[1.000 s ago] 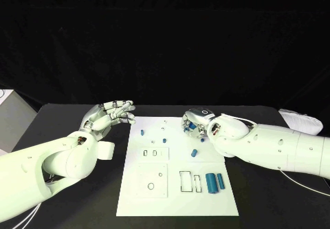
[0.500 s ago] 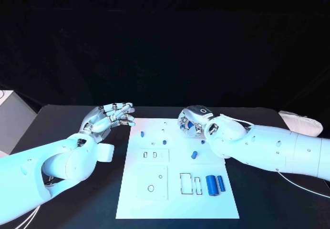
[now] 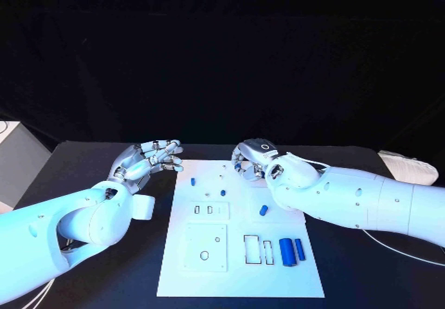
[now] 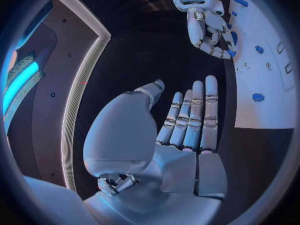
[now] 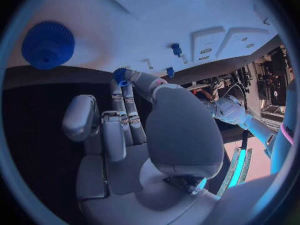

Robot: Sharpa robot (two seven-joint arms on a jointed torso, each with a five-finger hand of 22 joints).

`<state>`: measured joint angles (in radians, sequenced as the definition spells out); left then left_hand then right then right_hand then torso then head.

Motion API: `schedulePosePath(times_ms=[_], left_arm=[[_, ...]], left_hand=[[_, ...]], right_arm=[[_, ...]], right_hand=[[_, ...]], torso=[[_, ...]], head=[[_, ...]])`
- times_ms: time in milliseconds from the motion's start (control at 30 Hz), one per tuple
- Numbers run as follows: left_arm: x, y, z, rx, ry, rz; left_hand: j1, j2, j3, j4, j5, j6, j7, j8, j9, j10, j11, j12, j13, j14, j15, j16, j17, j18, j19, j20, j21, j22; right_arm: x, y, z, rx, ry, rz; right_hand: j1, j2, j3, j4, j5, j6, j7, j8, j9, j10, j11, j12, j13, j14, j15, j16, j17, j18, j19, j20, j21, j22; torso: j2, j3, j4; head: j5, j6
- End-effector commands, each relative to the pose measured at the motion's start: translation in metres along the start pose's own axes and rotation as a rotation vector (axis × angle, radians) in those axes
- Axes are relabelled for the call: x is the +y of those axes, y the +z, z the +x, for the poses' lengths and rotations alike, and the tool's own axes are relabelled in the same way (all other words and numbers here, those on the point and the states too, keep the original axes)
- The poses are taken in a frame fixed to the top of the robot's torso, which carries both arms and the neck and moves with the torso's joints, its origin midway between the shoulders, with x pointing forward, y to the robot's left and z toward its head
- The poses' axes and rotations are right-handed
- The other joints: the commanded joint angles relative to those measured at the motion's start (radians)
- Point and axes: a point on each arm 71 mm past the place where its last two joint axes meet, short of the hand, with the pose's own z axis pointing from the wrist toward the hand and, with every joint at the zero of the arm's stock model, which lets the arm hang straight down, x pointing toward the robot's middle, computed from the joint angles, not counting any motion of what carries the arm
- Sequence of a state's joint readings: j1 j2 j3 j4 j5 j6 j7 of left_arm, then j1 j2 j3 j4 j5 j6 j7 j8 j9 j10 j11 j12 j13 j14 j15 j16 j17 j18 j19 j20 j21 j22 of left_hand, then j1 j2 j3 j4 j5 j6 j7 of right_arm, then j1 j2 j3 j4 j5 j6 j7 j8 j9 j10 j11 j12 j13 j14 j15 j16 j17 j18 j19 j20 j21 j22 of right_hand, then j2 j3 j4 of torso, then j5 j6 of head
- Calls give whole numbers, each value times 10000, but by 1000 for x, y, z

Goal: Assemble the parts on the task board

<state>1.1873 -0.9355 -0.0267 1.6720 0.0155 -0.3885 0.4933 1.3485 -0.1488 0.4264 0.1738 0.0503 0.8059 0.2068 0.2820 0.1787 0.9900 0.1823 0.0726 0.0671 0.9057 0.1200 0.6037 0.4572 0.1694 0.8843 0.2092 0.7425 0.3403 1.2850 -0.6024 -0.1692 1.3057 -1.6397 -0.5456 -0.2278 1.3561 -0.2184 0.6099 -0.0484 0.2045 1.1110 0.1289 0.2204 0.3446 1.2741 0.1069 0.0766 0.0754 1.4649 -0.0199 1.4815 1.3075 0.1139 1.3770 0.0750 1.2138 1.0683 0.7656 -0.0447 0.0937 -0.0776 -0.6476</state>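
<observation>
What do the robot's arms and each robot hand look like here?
Both arms are smooth white shells with small dark screw holes. The left robot hand and right robot hand are silver and segmented. A thin white cable loops at the right wrist.

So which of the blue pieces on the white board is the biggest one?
The biggest is the fat blue cylinder lying near the task board's front right corner. A thinner blue cylinder lies right beside it, and the other blue pieces farther back are just little gears.
</observation>
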Motion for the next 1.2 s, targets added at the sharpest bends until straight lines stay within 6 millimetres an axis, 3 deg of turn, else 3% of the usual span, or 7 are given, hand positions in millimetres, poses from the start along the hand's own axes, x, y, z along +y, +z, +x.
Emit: schedulePosePath(times_ms=[33,267,433,800,967,1200], left_arm=[[-2,1,3,84,-79,51],[-3,2,4,122,-94,48],[-3,2,4,118,-100,43],[-3,3,4,128,-106,29],[-3,3,4,141,-112,23],[-4,3,5,139,-109,34]], left_hand=[[-83,-4,24,-40,25,-36,287,-41,-16,-84,-18,-47,-6,-55,-3,35,9,107,-95,1,47,16],[-82,-5,24,-43,25,-38,288,-43,-17,-88,-17,-47,-6,-62,-2,43,12,107,-101,2,54,20],[-82,-5,24,-43,25,-38,288,-43,-17,-88,-17,-47,-6,-62,-2,43,12,107,-101,2,54,20],[-88,-12,19,-46,23,-47,290,-48,-19,-100,-14,-49,-7,-74,0,59,18,108,-113,5,67,27],[-88,-12,19,-46,23,-47,290,-48,-19,-100,-14,-49,-7,-74,0,59,18,108,-113,5,67,27],[-94,-16,16,-48,23,-59,291,-55,-21,-116,-11,-52,-9,-89,3,77,24,108,-127,8,82,35]], right_arm=[[3,5,-1,-235,-209,-41],[9,10,1,-303,-210,-134],[15,13,2,-305,-174,-228],[21,18,4,-295,-167,-285],[23,19,5,-301,-229,-339],[22,21,6,-310,-331,-358]], right_hand=[[248,217,14,-56,62,51,-32,54,24,683,-587,151,569,682,-89,58,638,-176,30,-23,82,57],[230,215,9,-56,74,41,-27,50,37,676,-582,139,581,682,-87,58,636,-174,20,-24,74,45],[200,217,0,-49,67,25,-22,43,55,660,-576,120,595,686,-82,69,657,-182,29,-24,105,91],[200,217,0,-49,67,25,-22,43,55,660,-576,120,595,686,-82,69,657,-182,29,-24,105,91],[182,225,-3,-44,57,17,-21,40,69,655,-575,108,607,688,-80,74,664,-183,26,-22,108,97],[174,231,-3,-43,55,9,-20,37,76,649,-573,100,612,693,-78,84,687,-191,40,-22,138,140]], torso=[[41,-30,38],[85,-72,101],[98,-88,105],[133,-94,103],[145,-103,126],[168,-102,102]], head=[[-82,-4],[-91,0],[-56,1],[-32,39],[-117,73],[-92,55]])
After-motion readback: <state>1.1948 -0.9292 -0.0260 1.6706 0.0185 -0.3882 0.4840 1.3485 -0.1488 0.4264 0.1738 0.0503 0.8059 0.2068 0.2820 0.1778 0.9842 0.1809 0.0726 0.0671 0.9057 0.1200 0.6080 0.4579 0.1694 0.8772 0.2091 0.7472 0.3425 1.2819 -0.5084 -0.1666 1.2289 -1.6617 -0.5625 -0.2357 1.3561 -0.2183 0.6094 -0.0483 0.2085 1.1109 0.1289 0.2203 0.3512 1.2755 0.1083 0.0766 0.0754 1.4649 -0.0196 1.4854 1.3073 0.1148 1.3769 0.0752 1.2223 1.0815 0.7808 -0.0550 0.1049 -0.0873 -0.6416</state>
